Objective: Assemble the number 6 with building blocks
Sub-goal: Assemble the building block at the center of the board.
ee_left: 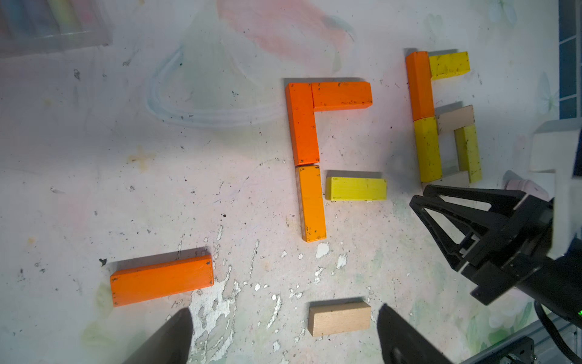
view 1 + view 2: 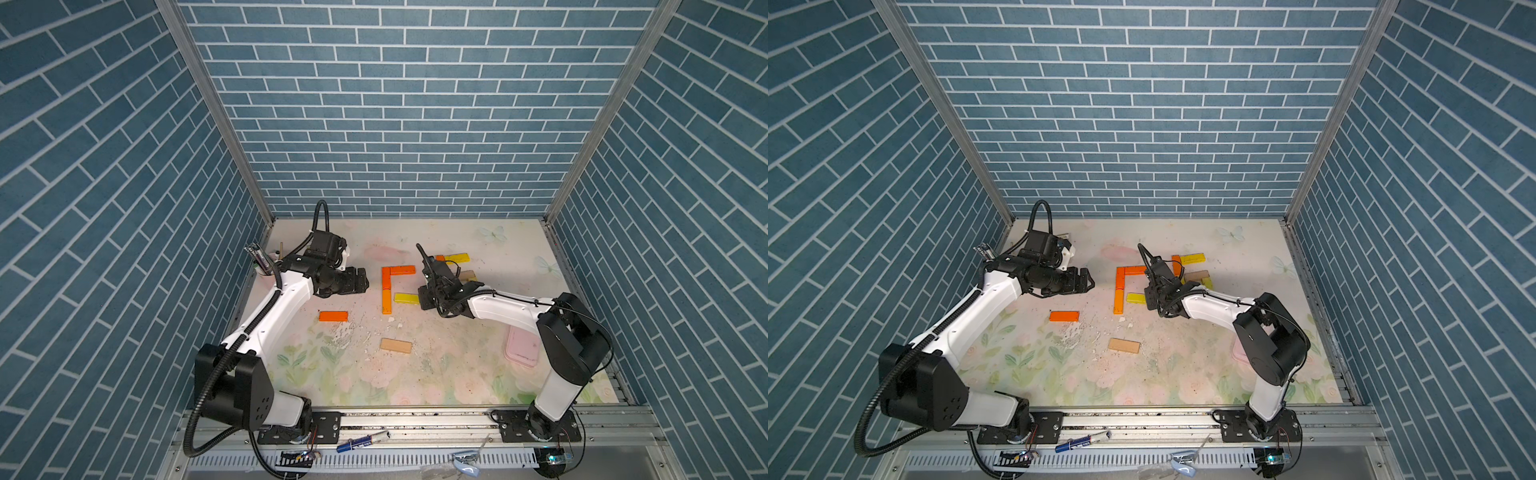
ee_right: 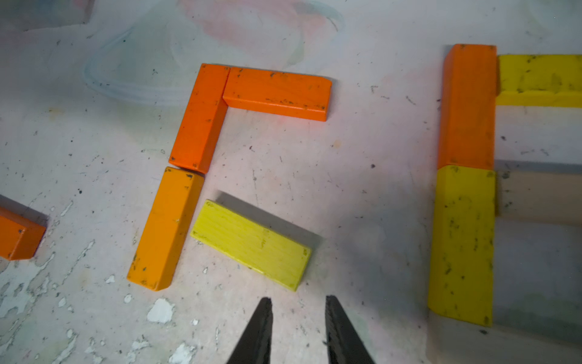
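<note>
Four building blocks form a partial outline: an orange upright [image 1: 302,123], an orange top bar [image 1: 341,95], a lighter orange upright [image 1: 311,203] and a yellow bar [image 1: 356,189] lying beside it. A squared number 6 [image 1: 441,119] of orange, yellow and tan bars lies further right. A loose orange block [image 2: 333,316] and a tan block [image 2: 395,345] lie nearer the front. My left gripper [image 1: 283,310] hangs open above the mat, the tan block [image 1: 339,318] below it. My right gripper [image 3: 297,301] is shut on nothing, just off the yellow bar's [image 3: 252,244] end.
A pink tray [image 2: 521,351] lies under the right arm at the front right. A cup of pens [image 2: 262,262] stands at the back left beside a chalk pack [image 1: 47,25]. The mat is flaked white [image 2: 345,336] in the middle. Blue brick walls close three sides.
</note>
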Robot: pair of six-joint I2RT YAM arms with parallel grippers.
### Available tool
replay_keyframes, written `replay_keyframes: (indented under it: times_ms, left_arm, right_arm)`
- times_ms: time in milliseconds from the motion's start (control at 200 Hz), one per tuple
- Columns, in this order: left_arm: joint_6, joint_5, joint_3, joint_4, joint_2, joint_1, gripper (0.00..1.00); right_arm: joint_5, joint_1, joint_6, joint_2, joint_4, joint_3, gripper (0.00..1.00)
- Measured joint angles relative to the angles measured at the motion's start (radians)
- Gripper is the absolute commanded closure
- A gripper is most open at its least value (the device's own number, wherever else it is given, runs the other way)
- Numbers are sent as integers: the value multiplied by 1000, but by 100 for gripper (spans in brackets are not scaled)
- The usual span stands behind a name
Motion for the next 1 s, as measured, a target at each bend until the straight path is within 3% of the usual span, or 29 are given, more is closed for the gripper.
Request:
replay_keyframes:
  times_ms: [210, 440, 1000]
  left_arm:
    - [7, 0, 0, 2, -2, 0, 8]
    - [10, 0, 0, 5, -3, 0, 8]
    - [13, 0, 0, 5, -3, 0, 8]
  right_arm:
    - [8, 27, 14, 50, -37, 15, 68]
    - [25, 26, 14, 76, -68, 15, 58]
    - [8, 8, 14, 148, -16, 34, 64]
